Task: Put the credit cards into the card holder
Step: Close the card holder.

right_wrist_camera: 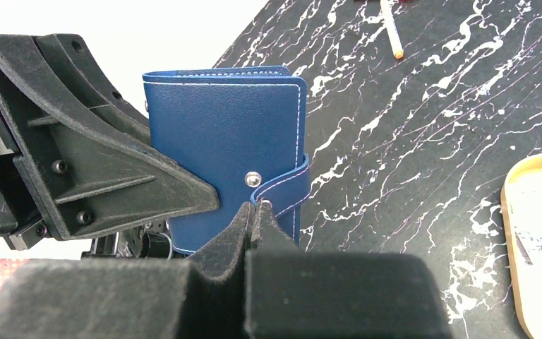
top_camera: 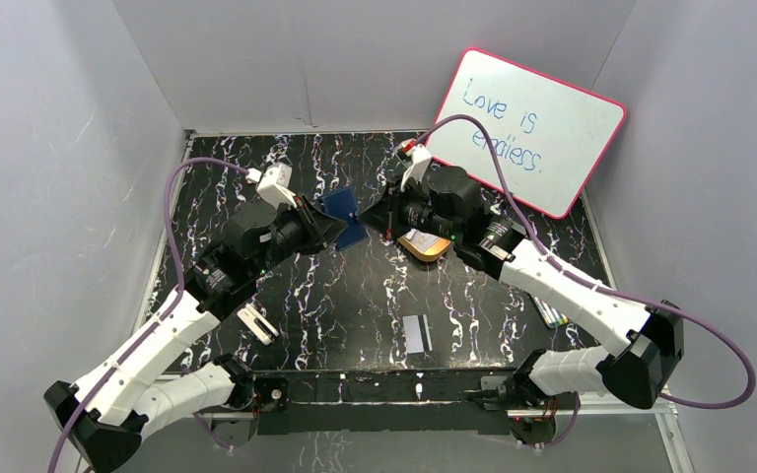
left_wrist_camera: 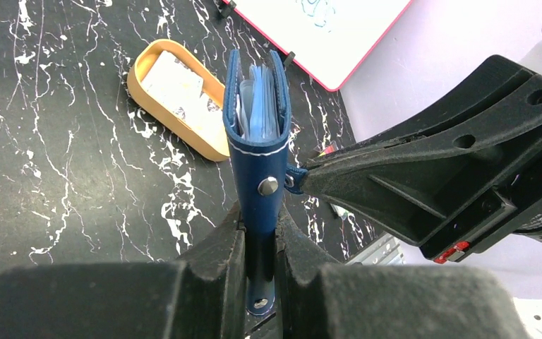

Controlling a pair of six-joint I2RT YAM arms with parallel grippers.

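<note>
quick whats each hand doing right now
left hand: closed on the card holder
right hand: closed on the holder's snap tab

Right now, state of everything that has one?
card holder: off the table, tab unsnapped
left gripper: shut on card holder's edge
right gripper: shut on its tab
credit card: flat on table, stripe up
tin: open, something white inside
whiteboard: propped up, written on

Table: black, white-veined marble pattern; striped credit card flat at 6 o'clock, near the edge; pale narrow tool at 8 o'clock; oval orange tin towards 1 o'clock; marker pens at 4 o'clock; whiteboard propped at 2 o'clock.
</note>
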